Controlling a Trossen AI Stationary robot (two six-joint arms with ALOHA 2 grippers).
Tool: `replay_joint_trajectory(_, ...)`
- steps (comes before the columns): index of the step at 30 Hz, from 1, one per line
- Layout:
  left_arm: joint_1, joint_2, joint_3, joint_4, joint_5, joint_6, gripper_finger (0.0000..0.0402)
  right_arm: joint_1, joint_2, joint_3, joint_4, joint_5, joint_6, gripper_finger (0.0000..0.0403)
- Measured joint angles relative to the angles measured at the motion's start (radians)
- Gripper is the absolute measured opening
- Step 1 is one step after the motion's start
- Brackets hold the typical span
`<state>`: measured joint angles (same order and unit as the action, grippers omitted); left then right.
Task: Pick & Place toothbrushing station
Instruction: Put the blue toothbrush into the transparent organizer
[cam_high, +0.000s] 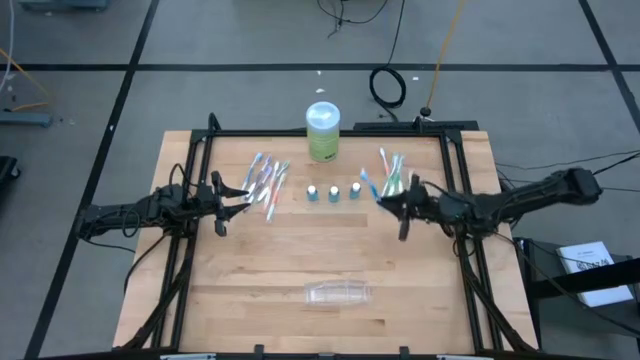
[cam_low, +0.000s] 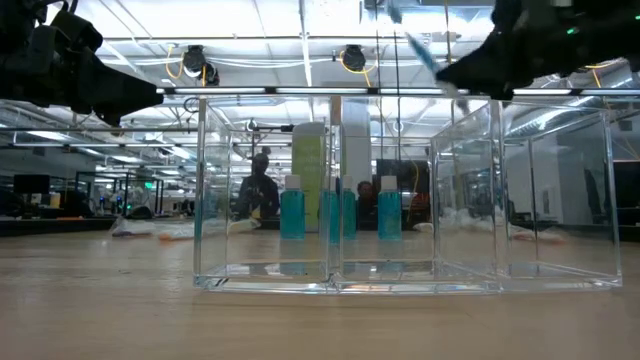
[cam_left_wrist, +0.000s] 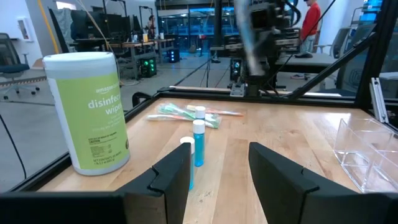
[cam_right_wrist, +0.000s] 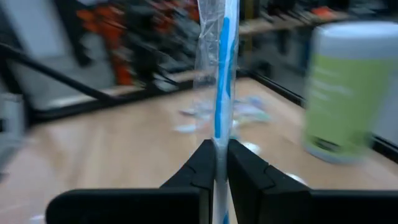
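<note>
Blue-striped toothbrush (cam_right_wrist: 219, 93): a wrapped one, standing upright in the right gripper (cam_high: 385, 200), whose jaws are clenching its lower end.
Right gripper position: hovering above the table (cam_high: 400, 300), near the right-hand pile of toothbrushes (cam_high: 390, 172) toward the far edge.
Left gripper (cam_left_wrist: 217, 177): sitting part open with nothing between its fingers, hovering beside the left-hand pile of toothbrushes (cam_high: 265, 180) near the far left corner.
Tubes (cam_high: 334, 192): three small blue ones with white caps, standing in a row between the two piles, toward the far edge.
Wipes canister (cam_high: 322, 131): green with a white lid, standing at the middle of the far edge, behind the tubes.
Clear organiser (cam_high: 338, 293): the task's receptacle, an acrylic box with compartments rather than a round cup, resting near the middle of the near edge; it is looking empty so far.
Step in hand: judging from the lifted brush, the carry toward the organiser is getting under way.
Risk, slip: the wrapper is glossy and the grip is low on the handle, so the brush may be tilting or sliding out during a fast swing.
Risk, miss: the compartment walls are thin and transparent; a long brush released off-centre may be catching a divider and tipping out onto the table.
Risk, collision: a low path toward the near edge may be knocking the tubes over.
</note>
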<state>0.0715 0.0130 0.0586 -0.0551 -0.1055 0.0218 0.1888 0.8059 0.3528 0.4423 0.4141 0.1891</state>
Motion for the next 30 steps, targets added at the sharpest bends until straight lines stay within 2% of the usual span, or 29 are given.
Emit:
replay_joint_trajectory(5, 0.000, 0.000, 0.000, 0.000, 0.000, 0.000, 0.0166, 0.157, 0.000, -0.100, 0.221, 0.000, -0.039, 0.0018)
replay_joint_trajectory(9, 0.000, 0.000, 0.000, 0.000, 0.000, 0.000, 0.0166, 0.259, 0.018, -0.161, 0.311, 0.000, -0.046, 0.0018)
replay_joint_trajectory(14, 0.000, 0.000, 0.000, 0.000, 0.000, 0.000, 0.0166, 0.354, 0.098, -0.166, 0.395, -0.001, -0.050, 0.0018)
replay_joint_trajectory(24, 0.000, 0.000, 0.000, 0.000, 0.000, 0.000, 0.0166, 0.448, 0.344, -0.165, 0.705, -0.027, -0.075, 0.0018)
replay_joint_trajectory(28, 0.000, 0.000, 0.000, 0.000, 0.000, 0.000, 0.0166, 0.449, 0.459, -0.105, 0.723, -0.027, -0.077, 0.0018)
replay_joint_trajectory(30, 0.000, 0.000, 0.000, 0.000, 0.000, 0.000, 0.0166, 0.448, 0.521, -0.058, 0.723, -0.060, -0.101, 0.0018)
